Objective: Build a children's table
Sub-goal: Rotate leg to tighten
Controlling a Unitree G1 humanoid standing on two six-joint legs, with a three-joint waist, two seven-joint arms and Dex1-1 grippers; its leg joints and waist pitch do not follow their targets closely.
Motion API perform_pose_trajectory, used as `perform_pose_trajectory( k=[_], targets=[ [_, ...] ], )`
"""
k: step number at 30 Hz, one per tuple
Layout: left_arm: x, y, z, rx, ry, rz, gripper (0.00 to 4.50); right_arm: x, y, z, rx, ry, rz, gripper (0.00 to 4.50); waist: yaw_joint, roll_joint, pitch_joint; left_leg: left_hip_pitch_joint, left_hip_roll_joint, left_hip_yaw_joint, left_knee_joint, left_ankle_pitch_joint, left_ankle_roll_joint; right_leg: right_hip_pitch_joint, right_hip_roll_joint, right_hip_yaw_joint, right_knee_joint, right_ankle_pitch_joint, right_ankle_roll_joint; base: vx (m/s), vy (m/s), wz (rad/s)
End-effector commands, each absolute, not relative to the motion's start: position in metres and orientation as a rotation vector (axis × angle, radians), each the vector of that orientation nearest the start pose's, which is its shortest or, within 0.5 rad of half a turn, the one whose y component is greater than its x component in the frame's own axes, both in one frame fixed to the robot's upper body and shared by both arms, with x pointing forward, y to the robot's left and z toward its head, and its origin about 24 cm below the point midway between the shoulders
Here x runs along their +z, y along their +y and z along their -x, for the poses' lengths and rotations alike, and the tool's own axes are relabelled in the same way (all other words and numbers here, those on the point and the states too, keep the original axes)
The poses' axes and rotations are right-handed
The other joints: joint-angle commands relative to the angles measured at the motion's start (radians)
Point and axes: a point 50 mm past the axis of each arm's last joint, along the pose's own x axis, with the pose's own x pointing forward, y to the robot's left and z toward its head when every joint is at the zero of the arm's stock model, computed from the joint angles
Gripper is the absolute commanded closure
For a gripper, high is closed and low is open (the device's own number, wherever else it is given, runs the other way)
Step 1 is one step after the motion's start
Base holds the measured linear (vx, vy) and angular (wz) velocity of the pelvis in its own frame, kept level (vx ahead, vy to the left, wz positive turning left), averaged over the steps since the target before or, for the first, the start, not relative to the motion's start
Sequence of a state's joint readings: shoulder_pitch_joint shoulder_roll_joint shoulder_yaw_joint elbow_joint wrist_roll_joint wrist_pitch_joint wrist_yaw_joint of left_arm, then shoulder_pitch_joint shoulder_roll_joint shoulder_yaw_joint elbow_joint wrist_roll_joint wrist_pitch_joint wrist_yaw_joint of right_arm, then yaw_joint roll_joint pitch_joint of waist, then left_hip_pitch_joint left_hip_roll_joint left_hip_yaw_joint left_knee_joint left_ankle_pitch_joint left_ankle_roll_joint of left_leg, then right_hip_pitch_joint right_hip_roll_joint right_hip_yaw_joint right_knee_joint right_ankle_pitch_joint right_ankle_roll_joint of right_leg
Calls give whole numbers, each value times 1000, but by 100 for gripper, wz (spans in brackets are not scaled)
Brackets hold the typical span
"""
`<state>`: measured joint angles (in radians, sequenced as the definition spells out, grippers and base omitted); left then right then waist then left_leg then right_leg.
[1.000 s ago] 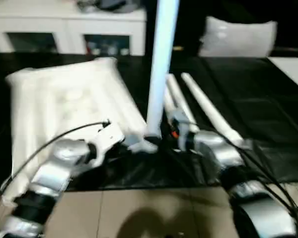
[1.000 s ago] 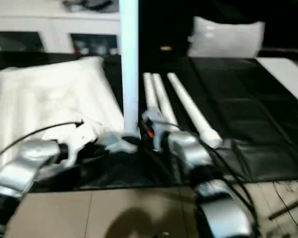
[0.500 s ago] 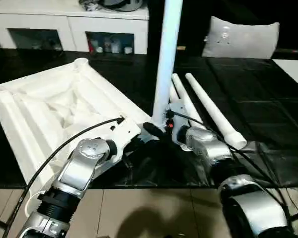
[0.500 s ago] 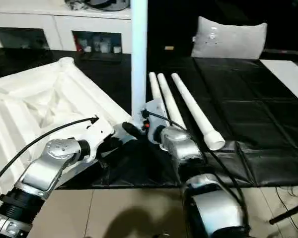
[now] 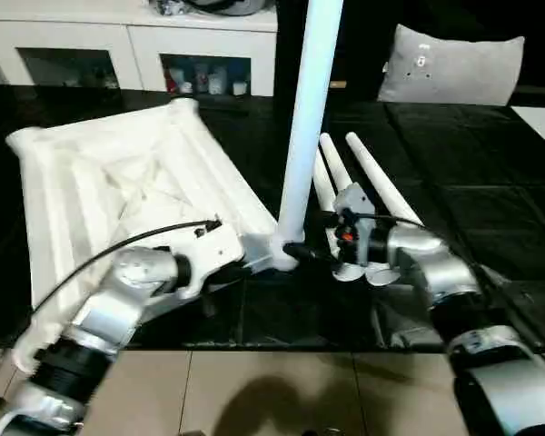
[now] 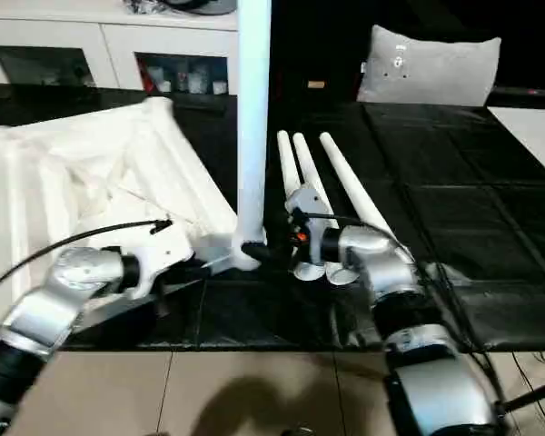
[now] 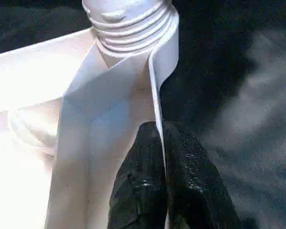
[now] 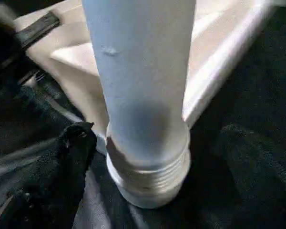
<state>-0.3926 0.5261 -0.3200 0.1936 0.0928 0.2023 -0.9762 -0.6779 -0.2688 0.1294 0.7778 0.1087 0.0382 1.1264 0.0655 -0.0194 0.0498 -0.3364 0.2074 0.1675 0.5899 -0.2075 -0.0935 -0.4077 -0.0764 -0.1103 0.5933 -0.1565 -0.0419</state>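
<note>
While lying upside down on black surface (image 5: pixel 490 209), white ribbed plastic square tabletop (image 5: pixel 118 195) flexing little, seeming light, slick. Left claw (image 7: pixel 161 157) pinching thin rim beside corner socket. Upright white tapered leg (image 5: pixel 304 118) seating there; right claw (image 5: pixel 311 252) spreading wide beside base. Gripping leg low, near threads, likely steadier.

— What sort of place is this?
— A home, by the look of it, likely a living room. A white cabinet (image 5: pixel 127 41) with glass doors runs along the upper left, small things on its shelves.
— Anything else?
— A grey cushion (image 5: pixel 450 68) at the upper right, a black mat (image 5: pixel 472 173) over a tiled floor (image 5: pixel 254 391).
</note>
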Motion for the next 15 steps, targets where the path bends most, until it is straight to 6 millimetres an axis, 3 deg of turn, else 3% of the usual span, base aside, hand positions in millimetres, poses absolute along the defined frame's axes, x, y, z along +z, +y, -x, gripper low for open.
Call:
perform_pose_trajectory(
  k=[1, 4, 15],
  targets=[
    [48, 157, -283, -1216, 477, -686, 450, 64, -124, -334, 1268, 280, 182, 3, 5, 12, -59, -8, 27, -3, -70, -195, 59, 57, -71, 57, -69, -318, -177, 0, 0, 0],
    [48, 161, -280, -1276, 490, -700, 450, 62, -123, -331, 1321, 304, 193, 3, 8, 11, -58, -6, 29, -4, -73, -207, 43, 56, -71, 59, -69, -343, -172, 0, 0, 0],
    [50, 162, -279, -1349, 492, -707, 450, 53, -114, -327, 1385, 349, 172, 101, 23, 13, -61, -3, 30, -1, -74, -197, 27, 57, -70, 62, -62, -303, -184, 0, 0, 0]
  ],
)
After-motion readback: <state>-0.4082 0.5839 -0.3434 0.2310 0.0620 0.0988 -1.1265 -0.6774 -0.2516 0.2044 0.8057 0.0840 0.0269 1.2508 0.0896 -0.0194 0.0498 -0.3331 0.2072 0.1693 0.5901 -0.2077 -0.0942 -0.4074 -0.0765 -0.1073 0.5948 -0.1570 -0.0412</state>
